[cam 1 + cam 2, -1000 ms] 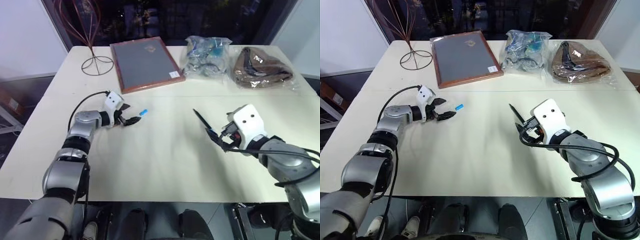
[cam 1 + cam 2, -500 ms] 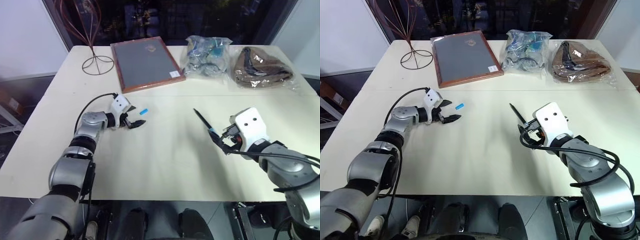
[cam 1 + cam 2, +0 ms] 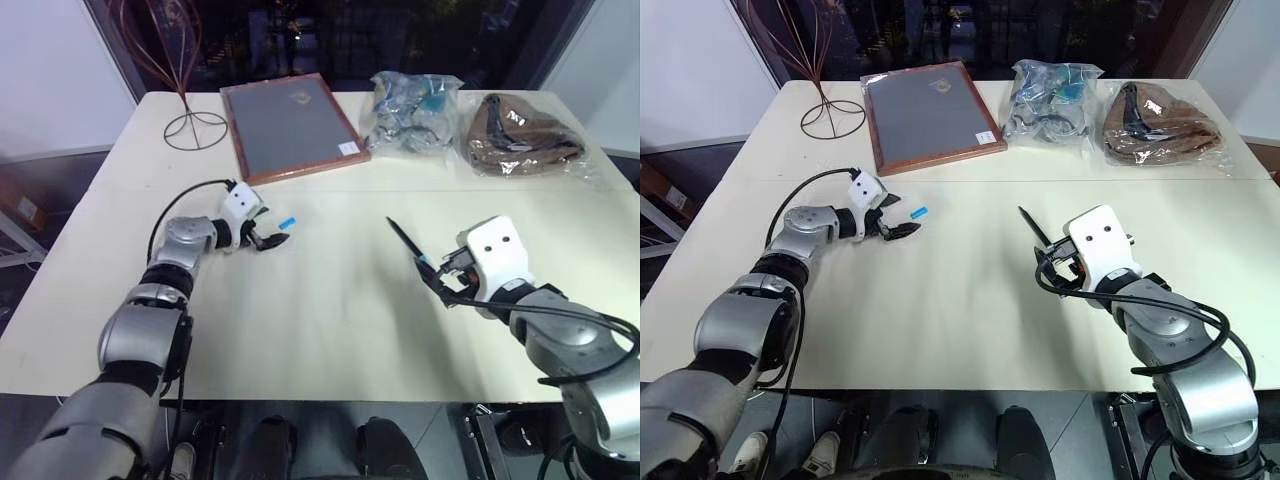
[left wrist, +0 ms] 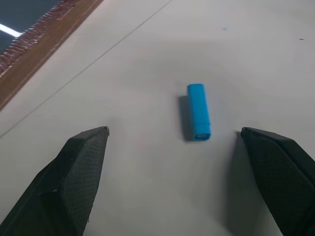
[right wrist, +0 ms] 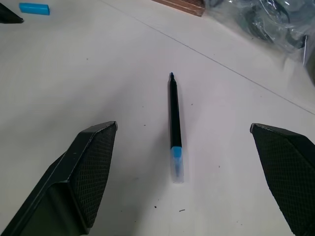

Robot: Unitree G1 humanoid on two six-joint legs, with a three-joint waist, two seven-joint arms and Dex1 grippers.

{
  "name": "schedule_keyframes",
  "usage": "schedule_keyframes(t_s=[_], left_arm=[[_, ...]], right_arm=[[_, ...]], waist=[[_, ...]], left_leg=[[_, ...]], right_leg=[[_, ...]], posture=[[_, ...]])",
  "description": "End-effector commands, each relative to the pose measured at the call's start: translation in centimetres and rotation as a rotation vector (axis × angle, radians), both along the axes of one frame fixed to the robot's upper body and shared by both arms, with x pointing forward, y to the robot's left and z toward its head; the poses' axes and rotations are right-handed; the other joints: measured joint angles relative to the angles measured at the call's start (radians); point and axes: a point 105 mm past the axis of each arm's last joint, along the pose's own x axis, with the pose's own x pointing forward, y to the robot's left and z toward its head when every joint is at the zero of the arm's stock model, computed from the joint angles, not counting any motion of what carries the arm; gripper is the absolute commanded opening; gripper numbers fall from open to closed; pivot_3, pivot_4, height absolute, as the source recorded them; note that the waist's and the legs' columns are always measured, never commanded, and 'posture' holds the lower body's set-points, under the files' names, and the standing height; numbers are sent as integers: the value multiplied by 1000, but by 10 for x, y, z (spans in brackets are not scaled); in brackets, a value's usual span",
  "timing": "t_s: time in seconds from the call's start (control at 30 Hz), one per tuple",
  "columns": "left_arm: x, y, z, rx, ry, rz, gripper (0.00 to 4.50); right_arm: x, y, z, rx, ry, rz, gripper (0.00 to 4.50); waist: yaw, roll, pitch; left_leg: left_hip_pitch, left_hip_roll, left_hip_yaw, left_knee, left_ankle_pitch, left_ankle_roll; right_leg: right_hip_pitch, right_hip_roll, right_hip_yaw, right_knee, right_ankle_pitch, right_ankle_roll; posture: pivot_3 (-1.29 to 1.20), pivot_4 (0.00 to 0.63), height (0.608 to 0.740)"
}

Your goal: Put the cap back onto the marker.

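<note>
Left wrist view gives us the left gripper (image 4: 172,162) spread wide before the cap (image 4: 198,111); our right gripper (image 5: 189,162), equally wide, faces the marker (image 5: 174,118) on the surface (image 3: 330,300).

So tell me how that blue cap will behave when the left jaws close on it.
The cap looks like a small, rigid plastic piece, so it is probably very light and apt to skid on the smooth table. Its flat-looking sides suggest it will not roll much. Lying apart between open jaws, it could twist if one touches first.

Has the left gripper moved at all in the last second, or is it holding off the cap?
Yes. The left gripper has closed in toward the blue cap, which has stayed put on the table. Its fingers are open, not yet touching the cap.
</note>
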Motion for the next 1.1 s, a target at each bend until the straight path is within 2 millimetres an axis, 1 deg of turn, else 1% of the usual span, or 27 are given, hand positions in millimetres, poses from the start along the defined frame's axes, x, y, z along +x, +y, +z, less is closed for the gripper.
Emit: schedule_keyframes(t_s=[0.03, 0.13, 0.23, 0.4, 0.47, 0.8, 0.93, 1.1], left_arm=[[3, 2, 5, 22, -21, 13, 4500], [4, -1, 4, 25, -21, 10, 4500], [4, -3, 4, 25, -20, 5, 3651], [4, -7, 3, 18, -19, 2, 1002], [3, -8, 2, 17, -19, 0, 34], [-2, -3, 1, 30, -12, -40, 34], [-12, -9, 15, -22, -24, -176, 34], [-20, -11, 18, -20, -41, -257, 34]], right_arm=[[-5, 5, 13, -4, -75, 9, 4489], [-5, 5, 13, -4, -77, 6, 4489], [-5, 5, 13, -5, -79, 5, 4500], [-5, 4, 13, -10, -79, 6, 4500], [-5, 4, 13, -10, -79, 7, 4500], [-3, 7, 12, -5, -72, 20, 4500], [1, 10, 7, -3, -55, 36, 4500], [10, 8, -3, 33, -18, 40, 4500]], waist=[[0, 0, 0], [1, 0, 0], [1, 0, 0], [-1, 0, 0], [-1, 0, 0], [-2, 0, 0], [-3, 0, 0], [-1, 0, 0]], left_leg=[[0, 0, 0, 0, 0, 0], [0, 0, 0, 0, 0, 0], [0, 0, 0, 0, 0, 0], [0, 0, 0, 0, 0, 0], [0, 0, 0, 0, 0, 0], [0, 0, 0, 0, 0, 0], [0, 0, 0, 0, 0, 0], [0, 0, 0, 0, 0, 0]], right_leg=[[0, 0, 0, 0, 0, 0], [0, 0, 0, 0, 0, 0], [0, 0, 0, 0, 0, 0], [0, 0, 0, 0, 0, 0], [0, 0, 0, 0, 0, 0], [0, 0, 0, 0, 0, 0], [-1, 0, 0, 0, 0, 0], [0, 0, 0, 0, 0, 0]], posture=[[0, 150, 740], [0, 150, 740], [0, 150, 740], [0, 150, 740], [0, 150, 740], [0, 150, 740], [0, 150, 740], [0, 150, 740]])
